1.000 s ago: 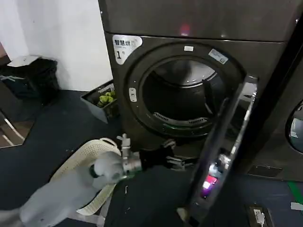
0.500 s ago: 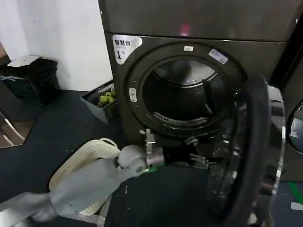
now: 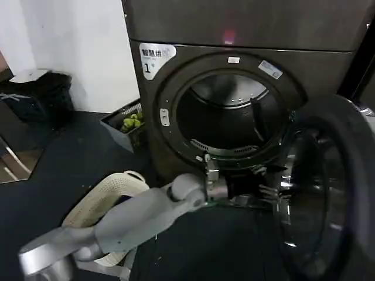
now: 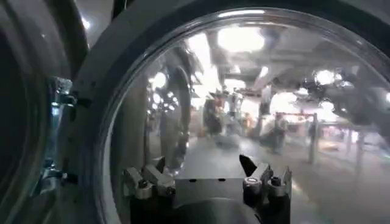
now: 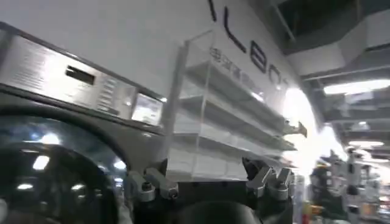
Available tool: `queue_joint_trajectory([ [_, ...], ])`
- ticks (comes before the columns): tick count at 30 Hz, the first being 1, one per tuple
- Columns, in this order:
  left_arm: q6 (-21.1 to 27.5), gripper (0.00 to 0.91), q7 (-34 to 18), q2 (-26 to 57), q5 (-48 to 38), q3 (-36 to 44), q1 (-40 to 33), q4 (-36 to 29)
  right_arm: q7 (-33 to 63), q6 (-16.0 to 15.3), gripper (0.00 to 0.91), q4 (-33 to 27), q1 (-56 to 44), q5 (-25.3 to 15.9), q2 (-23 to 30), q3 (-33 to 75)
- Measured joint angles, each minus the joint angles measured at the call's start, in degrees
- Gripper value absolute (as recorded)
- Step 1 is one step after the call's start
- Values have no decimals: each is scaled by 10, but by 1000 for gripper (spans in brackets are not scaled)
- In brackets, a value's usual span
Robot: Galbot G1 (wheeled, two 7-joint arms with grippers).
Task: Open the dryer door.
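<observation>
The dryer (image 3: 234, 88) stands with its round opening bare, the steel drum (image 3: 225, 117) in view and a white label marked "1" (image 3: 153, 58) at its upper corner. The door (image 3: 328, 193) hangs swung out to the right of the opening, its grey inner face and curved glass turned out toward the robot.

The left gripper (image 3: 270, 192) reaches across below the opening, at the door's inner edge. In the left wrist view the left gripper (image 4: 207, 176) has its fingers spread wide, nothing between them, with the door (image 4: 256, 91) and its domed glass right before it.

The right gripper (image 5: 210, 179) is also spread wide and empty, facing white shelves beside the control panel of a silver machine (image 5: 67, 79).

A white basket (image 3: 99, 205) lies on the floor, left of the dryer.
</observation>
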Motion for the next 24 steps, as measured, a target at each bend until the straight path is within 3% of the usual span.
queue_joint_trajectory([
  [13,-3,907,-22,-61,5,4,-20,58,15,-9,907,-23,-27,-16,-2,45],
  [24,-7,907,-23,-77,6,7,-20,63,13,-8,907,-19,-39,-12,-6,71],
])
